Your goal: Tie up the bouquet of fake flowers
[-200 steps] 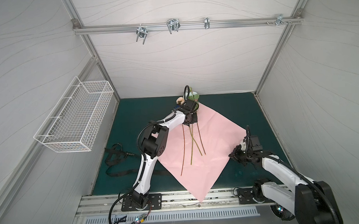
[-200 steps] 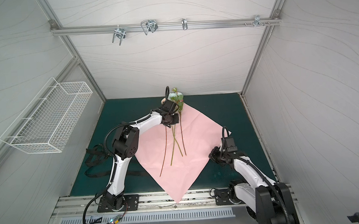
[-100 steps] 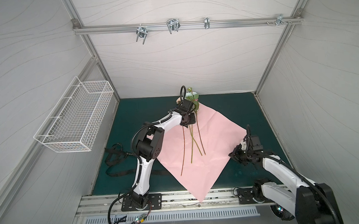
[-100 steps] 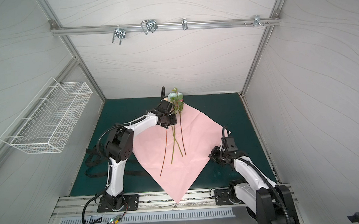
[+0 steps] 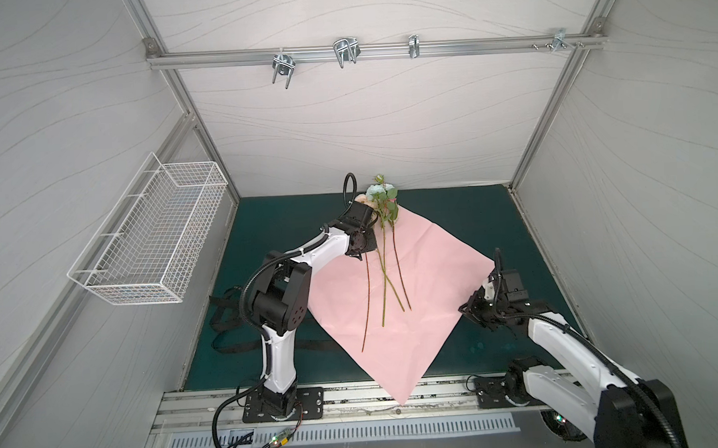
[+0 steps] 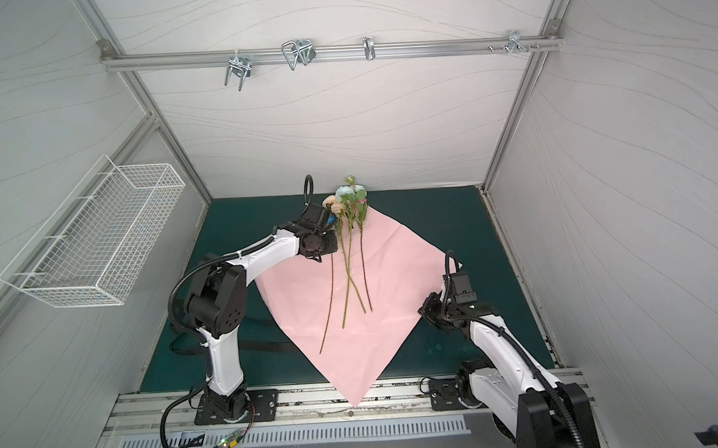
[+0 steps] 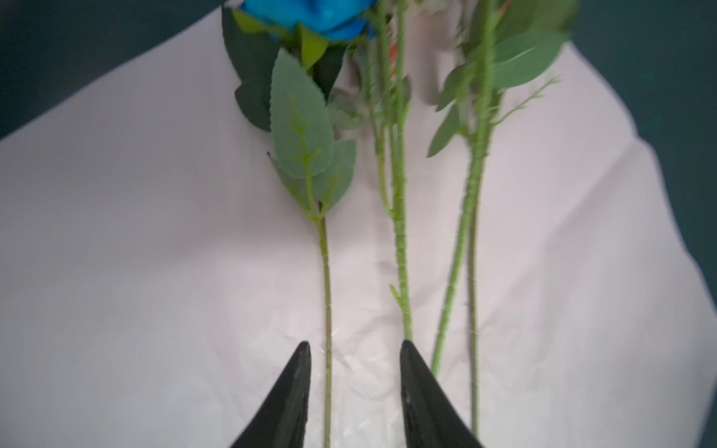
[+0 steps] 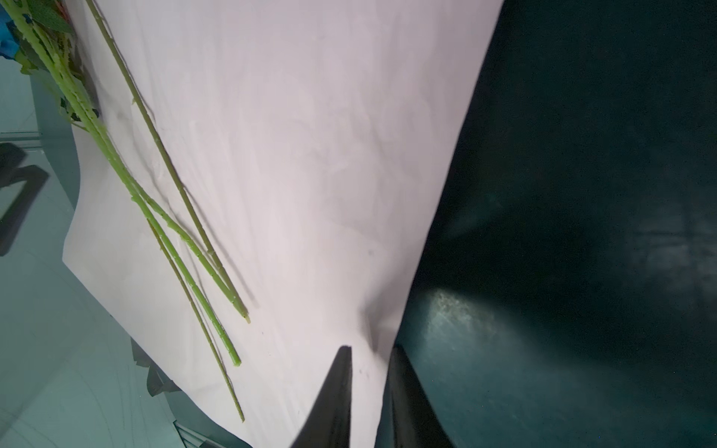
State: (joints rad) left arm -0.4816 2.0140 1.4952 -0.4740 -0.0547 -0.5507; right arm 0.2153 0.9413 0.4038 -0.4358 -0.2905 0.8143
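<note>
The bouquet of fake flowers (image 5: 386, 269) (image 6: 348, 271) lies loose on a pink paper sheet (image 5: 430, 280) (image 6: 397, 273), heads at its far corner, long stems fanned toward me. My left gripper (image 5: 359, 255) (image 6: 316, 258) (image 7: 354, 343) hovers low at the left of the stems, open. One thin stem (image 7: 328, 302) of the blue rose (image 7: 310, 15) runs between its fingers without touching them. My right gripper (image 5: 463, 310) (image 6: 422, 309) (image 8: 370, 347) sits at the sheet's right edge, fingers slightly apart, with the paper's edge (image 8: 392, 333) in the gap.
A black ribbon (image 5: 228, 314) (image 6: 178, 328) lies on the green mat (image 5: 465, 212) left of the sheet, partly under it. A white wire basket (image 5: 154, 238) hangs on the left wall. Metal hooks (image 5: 343, 55) hang from the back rail. The sheet's near corner overhangs the front rail.
My left gripper let go of the stems, opened and drew back toward the left, uncovering the flower heads. My right gripper's fingers parted slightly on the paper edge.
</note>
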